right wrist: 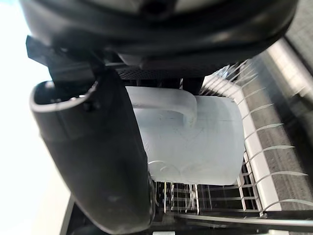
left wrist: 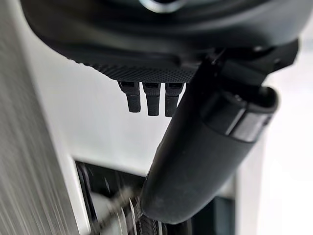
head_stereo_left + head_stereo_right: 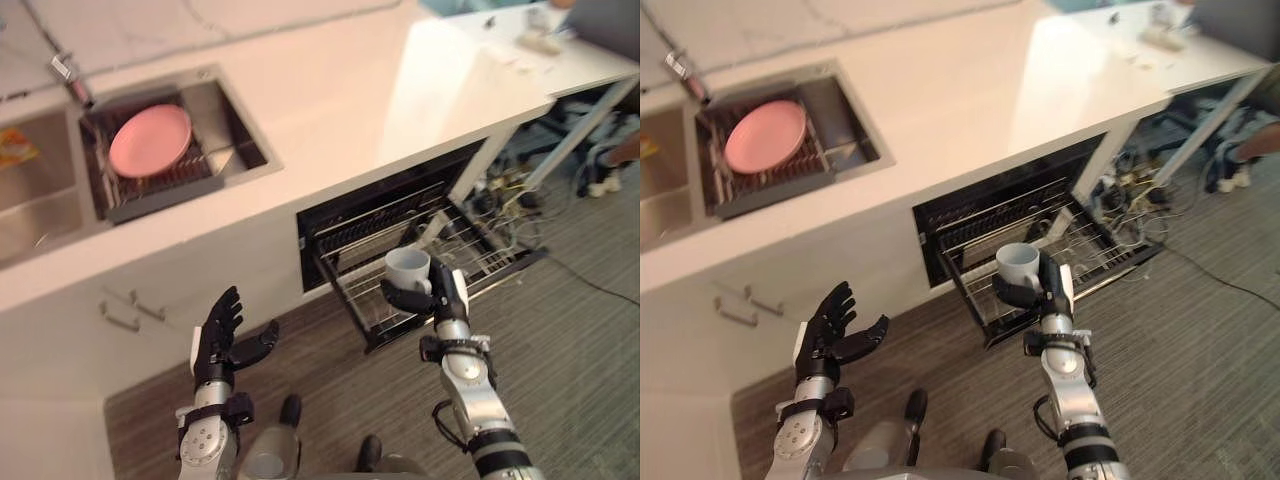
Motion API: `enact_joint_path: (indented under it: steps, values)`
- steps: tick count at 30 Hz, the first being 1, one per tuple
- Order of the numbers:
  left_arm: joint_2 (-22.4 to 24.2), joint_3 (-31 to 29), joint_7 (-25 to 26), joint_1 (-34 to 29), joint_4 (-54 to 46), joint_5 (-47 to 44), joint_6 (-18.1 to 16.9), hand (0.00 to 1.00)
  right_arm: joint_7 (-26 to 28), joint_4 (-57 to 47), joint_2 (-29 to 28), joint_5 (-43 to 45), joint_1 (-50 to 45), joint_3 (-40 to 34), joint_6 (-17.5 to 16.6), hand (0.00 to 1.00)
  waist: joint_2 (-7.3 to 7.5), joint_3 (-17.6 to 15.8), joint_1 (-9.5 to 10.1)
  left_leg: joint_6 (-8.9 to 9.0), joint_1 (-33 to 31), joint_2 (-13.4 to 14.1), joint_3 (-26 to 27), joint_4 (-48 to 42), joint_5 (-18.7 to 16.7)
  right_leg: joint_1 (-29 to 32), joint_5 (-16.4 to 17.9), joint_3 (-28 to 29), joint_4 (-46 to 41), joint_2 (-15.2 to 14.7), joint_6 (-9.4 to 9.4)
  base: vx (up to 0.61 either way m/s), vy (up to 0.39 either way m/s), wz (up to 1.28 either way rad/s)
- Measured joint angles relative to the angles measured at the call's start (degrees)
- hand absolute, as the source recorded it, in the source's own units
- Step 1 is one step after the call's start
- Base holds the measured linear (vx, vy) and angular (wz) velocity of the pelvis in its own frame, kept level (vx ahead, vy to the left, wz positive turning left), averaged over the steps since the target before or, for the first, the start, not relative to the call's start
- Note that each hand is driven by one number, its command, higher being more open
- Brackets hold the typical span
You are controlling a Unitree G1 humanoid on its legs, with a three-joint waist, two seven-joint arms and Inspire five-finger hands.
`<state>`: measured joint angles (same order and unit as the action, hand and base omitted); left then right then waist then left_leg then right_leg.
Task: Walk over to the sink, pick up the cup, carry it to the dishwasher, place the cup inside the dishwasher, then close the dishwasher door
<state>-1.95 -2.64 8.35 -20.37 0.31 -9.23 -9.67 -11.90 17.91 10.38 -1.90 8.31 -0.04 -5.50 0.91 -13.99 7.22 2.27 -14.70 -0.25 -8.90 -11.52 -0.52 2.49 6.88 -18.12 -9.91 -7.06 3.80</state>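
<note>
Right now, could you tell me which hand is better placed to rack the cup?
Right: the right hand holds the cup over the rack; the left hand is open, away from it.

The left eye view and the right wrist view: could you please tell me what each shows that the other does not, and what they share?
Left eye view, not the wrist: the pink plate in the sink, the white counter and the open left robot hand. Right wrist view, not the eye: the handle seen up close, beside the thumb. Both: the right robot hand holding the white cup over the pulled-out dishwasher rack.
</note>
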Motion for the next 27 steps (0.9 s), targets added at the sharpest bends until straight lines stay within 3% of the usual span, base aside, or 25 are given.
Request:
enact_joint_path:
  steps: [3,6,8,19,20,27]
  values:
    - [-1.0,-1.5,0.1,0.3,0.3,-1.0,0.0,0.90,-1.0,0.3,0.9,0.0,3.8,-0.5,0.0,0.30,-0.31,-1.9,0.55,-0.45,-3.8,0.3,0.6,-3.1,-0.6,2.9,3.2,-3.1,-5.9,-1.3,-0.26,-0.14,0.001,0.56]
    - [-1.3,-1.8,0.3,1.3,2.5,-1.0,-0.1,0.90,-1.8,2.9,0.9,0.1,7.2,-1.3,0.4,0.30,-0.39,-2.4,2.36,-0.29,-6.4,0.5,1.7,-5.2,-0.4,5.8,5.4,-4.4,-10.1,-2.7,-0.30,-0.09,-0.006,0.30]
    - [-1.3,-1.8,0.6,2.2,4.5,-1.5,-0.1,0.90,-1.9,4.5,0.7,0.2,8.9,-1.2,0.6,0.30,-0.34,-3.1,3.04,0.12,-6.5,0.5,1.9,-5.0,0.1,6.4,5.6,-4.2,-10.9,-2.9,-0.36,-0.02,-0.002,0.01]
    - [-1.2,-0.1,2.8,9.2,11.9,-2.0,-0.4,0.90,-6.7,12.7,0.5,-0.2,12.7,-3.2,4.4,0.30,-0.40,-6.2,2.74,-0.27,-7.6,1.4,4.2,-4.8,0.6,9.4,6.0,-2.2,-12.8,-3.0,-0.65,0.00,-0.018,-0.10]
    - [-1.2,0.1,2.9,9.4,11.9,-2.0,-0.4,0.90,-6.9,13.2,0.5,-0.3,12.9,-3.5,4.5,0.90,-0.41,-6.2,2.70,-0.27,-7.7,1.4,4.2,-4.8,0.6,9.6,6.0,-2.1,-12.8,-3.0,-0.65,0.03,-0.014,-0.05]
    - [-1.2,1.0,3.6,12.3,14.8,-2.0,-0.7,0.90,-7.8,19.8,0.5,-0.4,18.7,-4.5,5.3,0.90,-0.47,-6.8,1.90,-0.25,-8.1,1.6,5.0,-4.5,0.6,10.6,5.9,-1.1,-12.9,-2.9,-0.68,0.01,-0.003,-0.05]
